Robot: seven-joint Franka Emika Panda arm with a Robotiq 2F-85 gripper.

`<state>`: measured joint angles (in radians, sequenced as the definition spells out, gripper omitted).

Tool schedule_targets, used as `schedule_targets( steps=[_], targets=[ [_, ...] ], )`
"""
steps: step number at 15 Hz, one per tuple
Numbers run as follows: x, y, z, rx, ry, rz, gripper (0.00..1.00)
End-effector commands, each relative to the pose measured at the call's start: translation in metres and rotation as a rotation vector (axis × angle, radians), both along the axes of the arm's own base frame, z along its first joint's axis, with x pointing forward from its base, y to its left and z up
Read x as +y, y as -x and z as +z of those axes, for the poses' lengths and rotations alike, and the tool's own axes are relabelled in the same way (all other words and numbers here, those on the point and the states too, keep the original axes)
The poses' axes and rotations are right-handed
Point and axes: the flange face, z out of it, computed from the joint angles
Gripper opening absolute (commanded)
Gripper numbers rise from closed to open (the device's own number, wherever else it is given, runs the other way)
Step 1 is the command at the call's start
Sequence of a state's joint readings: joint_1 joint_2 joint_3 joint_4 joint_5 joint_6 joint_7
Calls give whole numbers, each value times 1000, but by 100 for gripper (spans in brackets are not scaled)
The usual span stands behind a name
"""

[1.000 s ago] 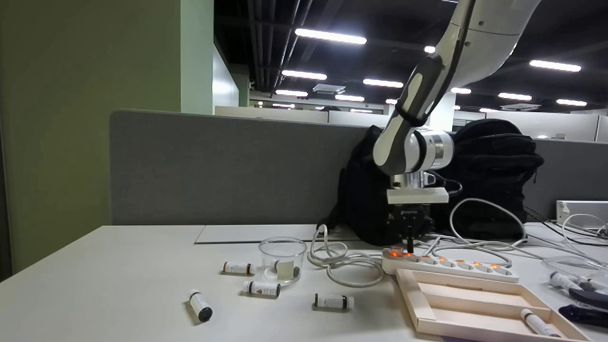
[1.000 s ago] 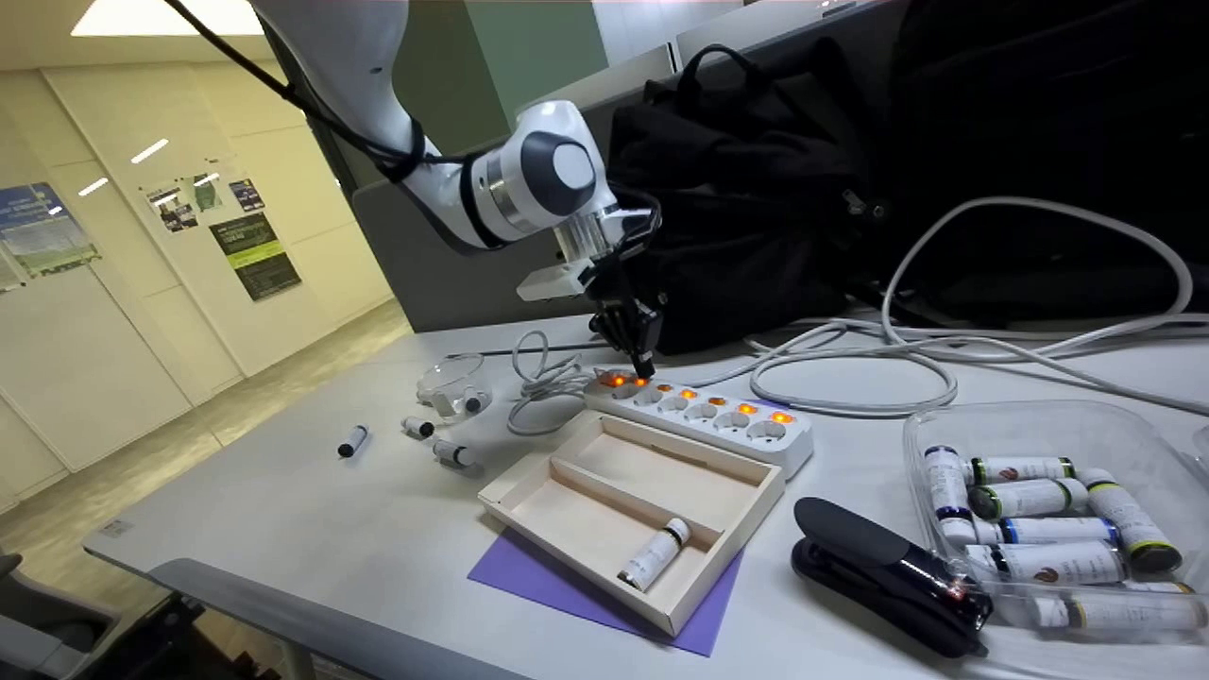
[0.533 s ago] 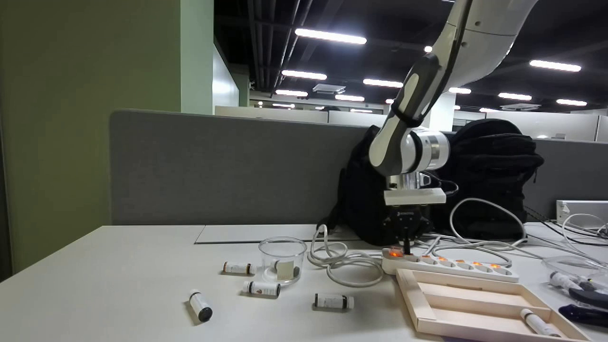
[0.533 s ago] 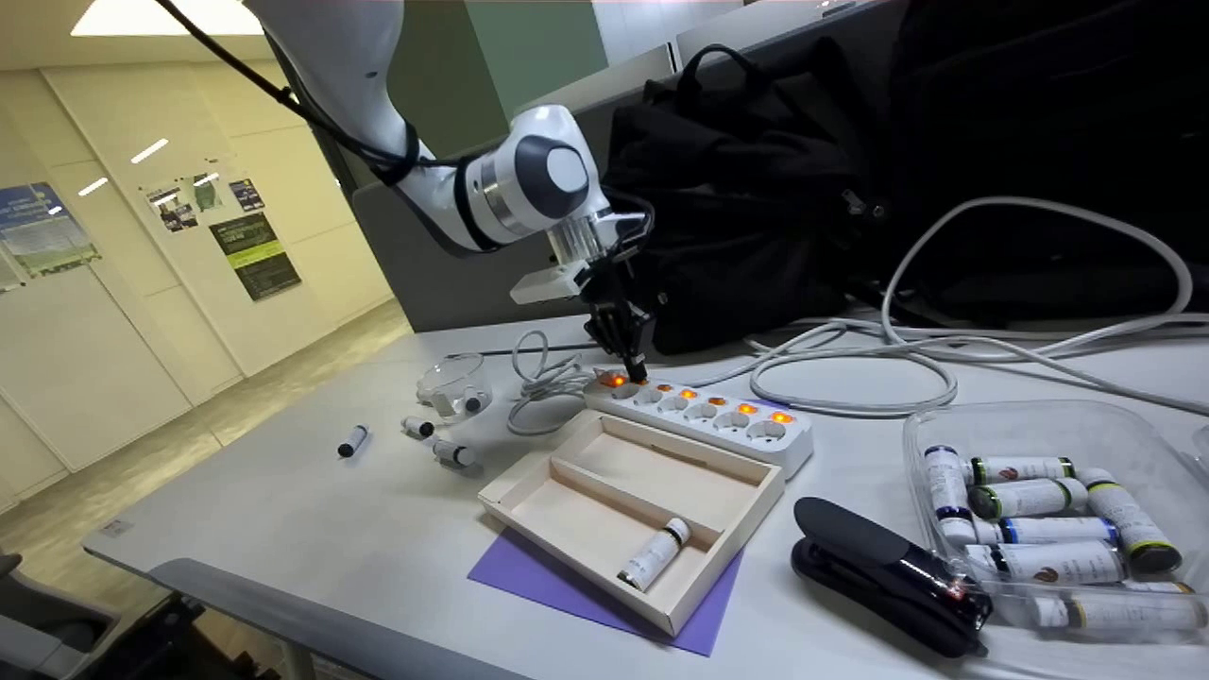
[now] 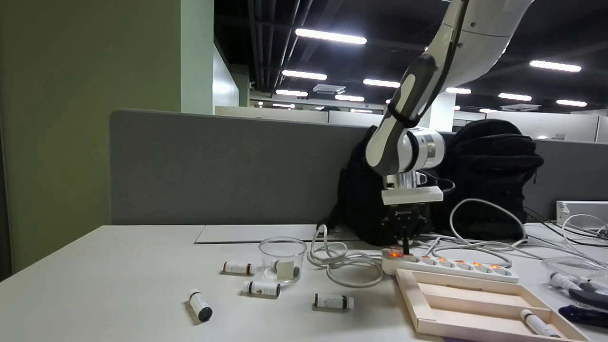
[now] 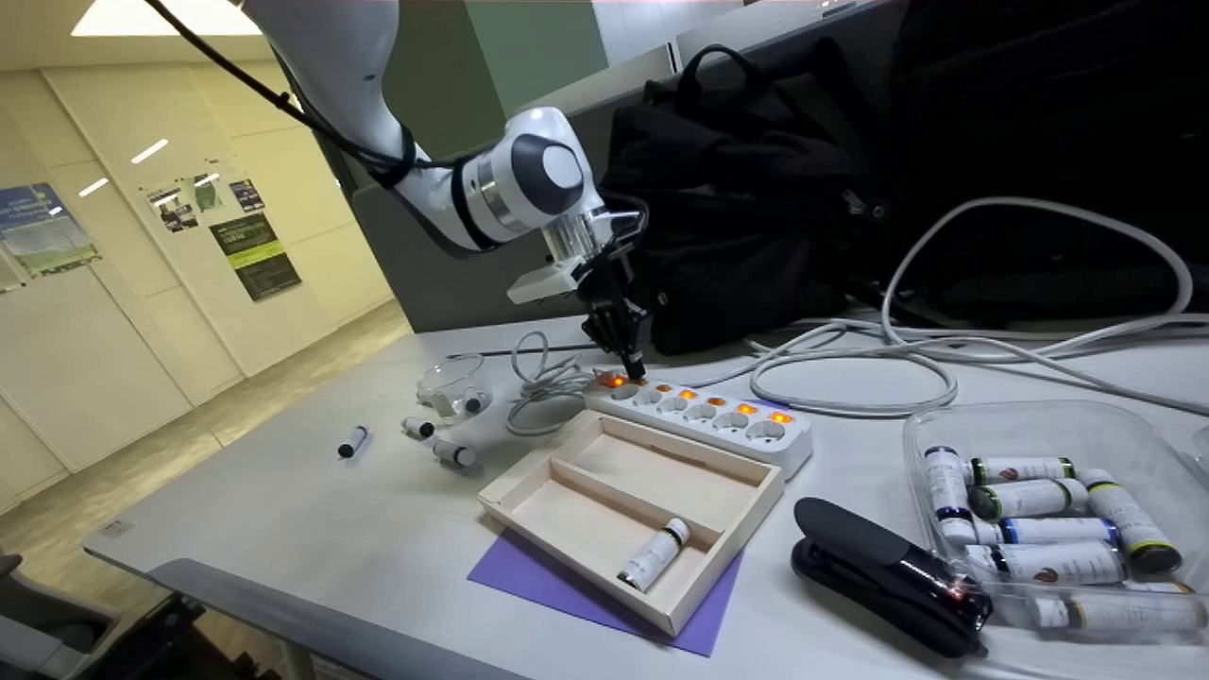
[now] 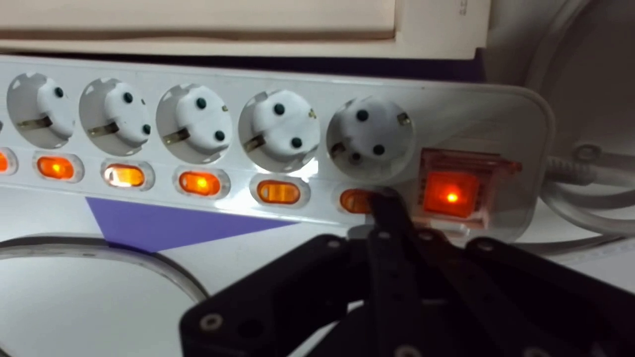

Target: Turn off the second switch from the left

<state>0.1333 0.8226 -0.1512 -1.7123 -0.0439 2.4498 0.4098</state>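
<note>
Second switch [image 7: 354, 201], white desk [image 5: 118, 285] beneath, grey partition [image 5: 228, 171] behind

In an exterior view, ceiling tubes [image 5: 330, 36] burned white vs. a v. dark ceiling [image 5: 389, 57] nr 1 o'clock; table [image 5: 142, 280] was evenly lit, shadows soft. In an exterior view, a light panel [image 6: 170, 17] blew out at 10 o'clock; backpacks [image 6: 746, 194] went near-black, 1–2 o'clock. Wrist view: power strip [image 7: 322, 191] had glare nr 8 o'clock, shade nr 3 w/ red switch [image 7: 452, 194] glowing; gripper [image 7: 389, 202] was dark, blurry twd 5.
</note>
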Motion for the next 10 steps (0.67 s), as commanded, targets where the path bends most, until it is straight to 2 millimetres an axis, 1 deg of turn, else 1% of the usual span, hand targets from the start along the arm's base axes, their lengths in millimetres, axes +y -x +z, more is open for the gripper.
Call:
schedule_targets(
  steps=[1, 3, 4, 5, 7, 8, 10],
  targets=[
    [1, -6, 60, -31, 77, -23, 0],
    [1, -5, 100, -75, 127, -29, 0],
    [1, -6, 121, -85, 146, -34, 7],
    [0, -4, 144, -88, 153, -42, 26],
    [0, -1, 179, -85, 171, -56, 39],
    [-1, 1, 193, -77, 178, -59, 47],
    [-2, 8, 215, -40, 185, -60, 59]
  ],
)
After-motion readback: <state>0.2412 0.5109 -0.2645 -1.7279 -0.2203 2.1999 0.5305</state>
